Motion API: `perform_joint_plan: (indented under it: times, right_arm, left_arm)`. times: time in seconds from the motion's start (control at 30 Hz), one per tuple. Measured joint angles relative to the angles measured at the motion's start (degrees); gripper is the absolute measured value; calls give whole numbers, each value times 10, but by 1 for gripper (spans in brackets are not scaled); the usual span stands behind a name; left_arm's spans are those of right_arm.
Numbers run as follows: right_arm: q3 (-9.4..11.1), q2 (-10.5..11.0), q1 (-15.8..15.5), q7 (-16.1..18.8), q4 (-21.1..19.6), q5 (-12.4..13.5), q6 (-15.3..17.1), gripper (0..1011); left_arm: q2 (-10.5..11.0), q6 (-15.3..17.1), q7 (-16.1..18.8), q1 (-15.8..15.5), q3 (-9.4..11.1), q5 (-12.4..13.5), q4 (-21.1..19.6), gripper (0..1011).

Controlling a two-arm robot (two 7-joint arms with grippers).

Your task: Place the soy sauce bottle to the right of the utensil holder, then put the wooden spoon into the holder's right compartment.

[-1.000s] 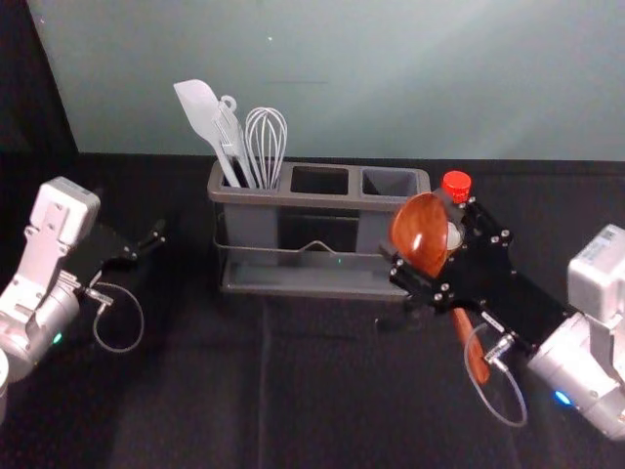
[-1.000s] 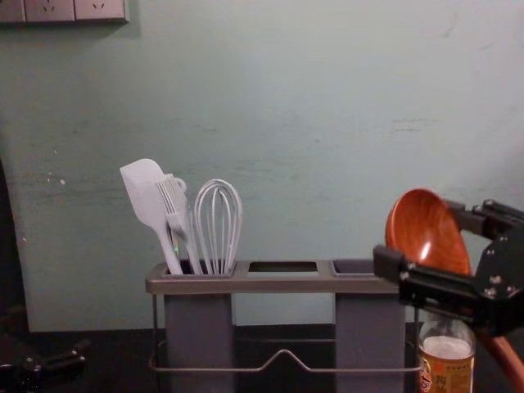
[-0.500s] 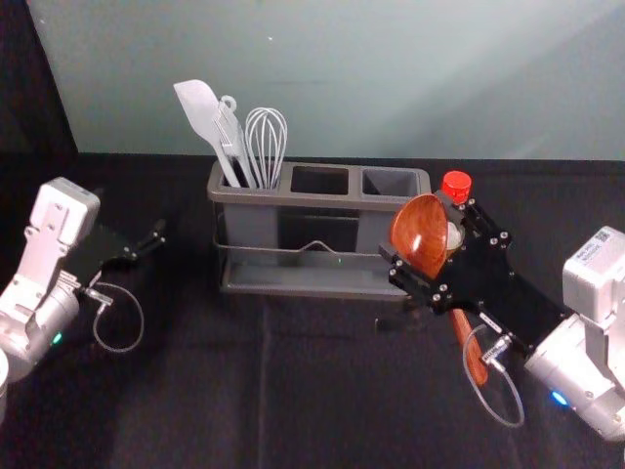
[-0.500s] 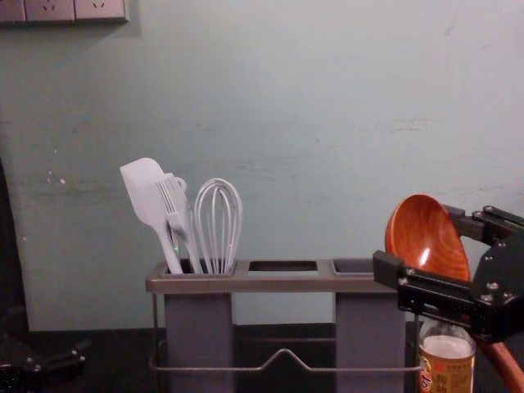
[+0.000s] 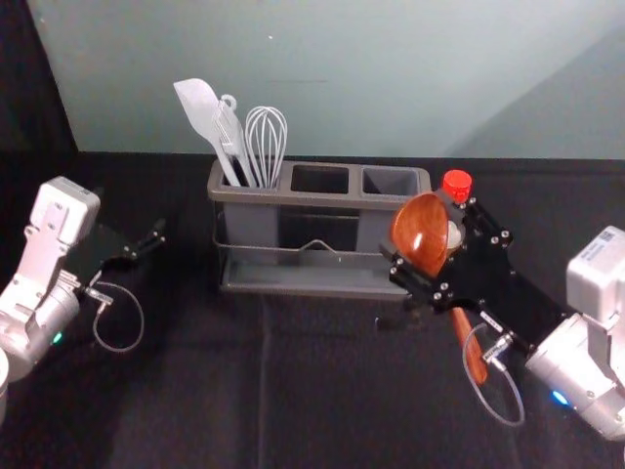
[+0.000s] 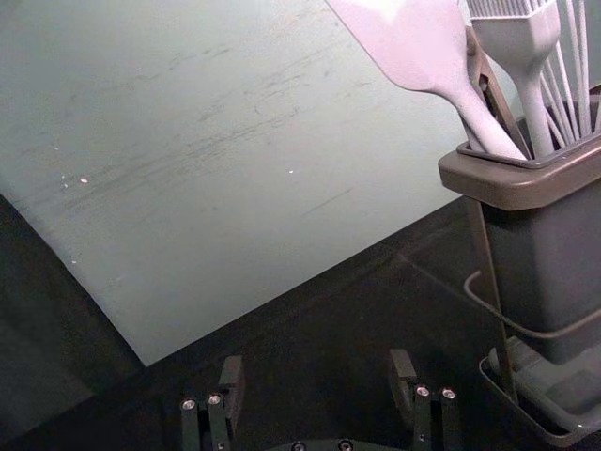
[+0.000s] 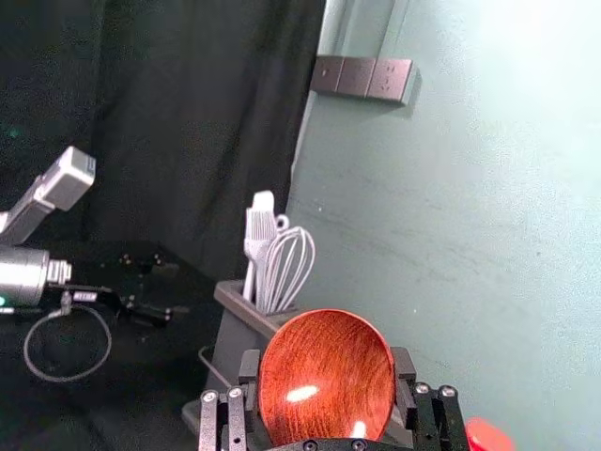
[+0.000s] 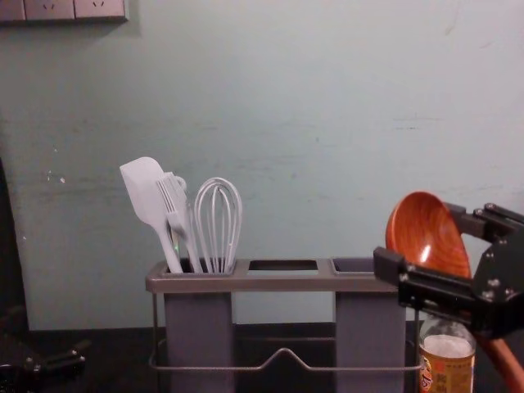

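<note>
broadly, a pale wall [image 5: 342, 88] rises behind a table [image 5: 195, 401] draped in black cloth. on the cloth stands the grey utensil holder [image 5: 322, 201], upright, its three compartments in a row.

the right gripper [image 5: 422, 234] reaches in from the robot's right to the holder's right end, pinching the bowl of the wooden spoon between its two fingers; the right wrist view shows that bowl snug between them. the left gripper [image 5: 156, 237] hangs well apart from the holder, off its left side, and the left wrist view shows its two fingers spread wide with a gap between.

the wooden spoon [image 5: 417, 233] is tilted, bowl up, handle [image 5: 474, 357] slanting down to the right and toward the robot. in the chest view the bowl sits higher than the holder's rim, near the right compartment [image 5: 390, 183] but outside it.

the soy sauce bottle [image 8: 446, 364] stands upright just to the right of the holder, partly hidden behind the right gripper and the spoon; whether it touches the holder, one cannot tell.

the white spatula [image 5: 199, 107], the whisk [image 5: 266, 137] and the brush [image 8: 169, 196] lean in the left compartment. smallest is the bottle's red cap [image 5: 456, 184].
</note>
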Motion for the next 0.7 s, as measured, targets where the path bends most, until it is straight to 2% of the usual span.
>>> perform_joint_plan:
  times: [0.13, 0.3, 0.43, 0.6, 0.7]
  right_arm:
    - [3, -6, 6, 4, 1, 5, -10, 840]
    - [3, -18, 39, 13, 5, 13, -22, 840]
    - [-1, -30, 76, 24, 19, 25, -43, 840]
    - [-13, -49, 138, 41, 56, 34, -83, 840]
    - [-19, -56, 162, 49, 73, 39, -92, 840]
  left_arm:
    - [0, 0, 0, 0, 0, 0, 0, 1005]
    - [0, 0, 0, 0, 0, 0, 0, 1005]
    - [0, 0, 0, 0, 0, 0, 0, 1005]
    - [0, 0, 0, 0, 0, 0, 0, 1005]
    - [0, 0, 0, 0, 0, 0, 0, 1005]
